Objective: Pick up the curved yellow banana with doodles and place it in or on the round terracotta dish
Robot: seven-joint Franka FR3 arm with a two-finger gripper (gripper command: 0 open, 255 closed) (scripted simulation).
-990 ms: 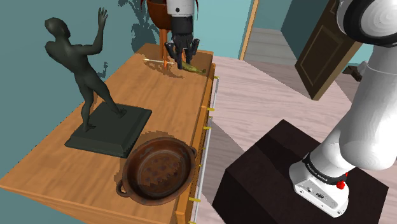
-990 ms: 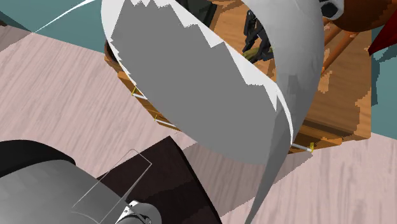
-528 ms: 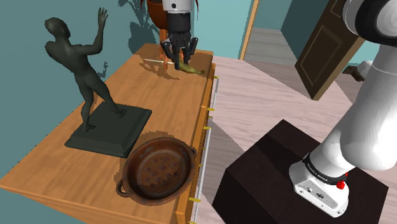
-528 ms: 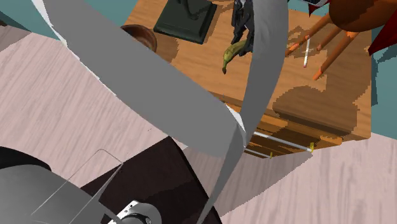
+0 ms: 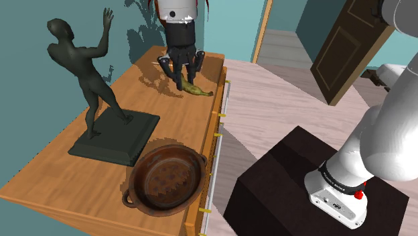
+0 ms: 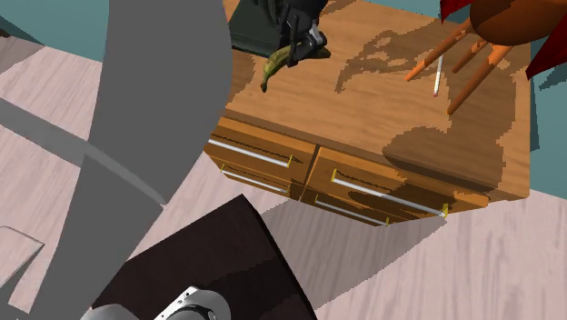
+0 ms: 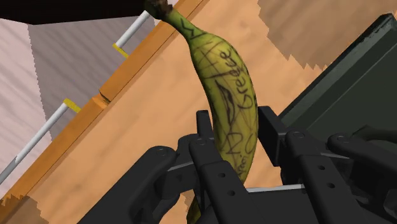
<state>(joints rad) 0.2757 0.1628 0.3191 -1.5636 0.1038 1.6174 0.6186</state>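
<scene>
Banana (image 7: 228,89), yellow-green with black doodles and lettering on the skin, is clamped between my pincer (image 7: 235,124) fingers. The fingers grip its lower half and the stem end points away from me. In the shoulder view the banana (image 5: 195,89) hangs slanted under the pincer (image 5: 179,75) over the far end of the wooden bench (image 5: 175,127), near the drawer-side edge. Looks clear of the surface, with a shadow on the wood beside it, but can't be sure. The second exterior view shows the banana (image 6: 276,65) sticking out below the pincer (image 6: 300,41), above the bench (image 6: 382,109) top, with drawer handles (image 6: 259,155) on the front below.

Round brown dish (image 5: 167,180) with two small handles sits at the near end of the bench, well apart from the banana. Dark statue (image 5: 90,80) of a figure with one arm raised stands on a dark square base (image 5: 120,137) between them, toward the shoulder view's left, with the base corner just beside the dish. My black stand (image 5: 288,184) is on the floor at the shoulder view's lower right.
</scene>
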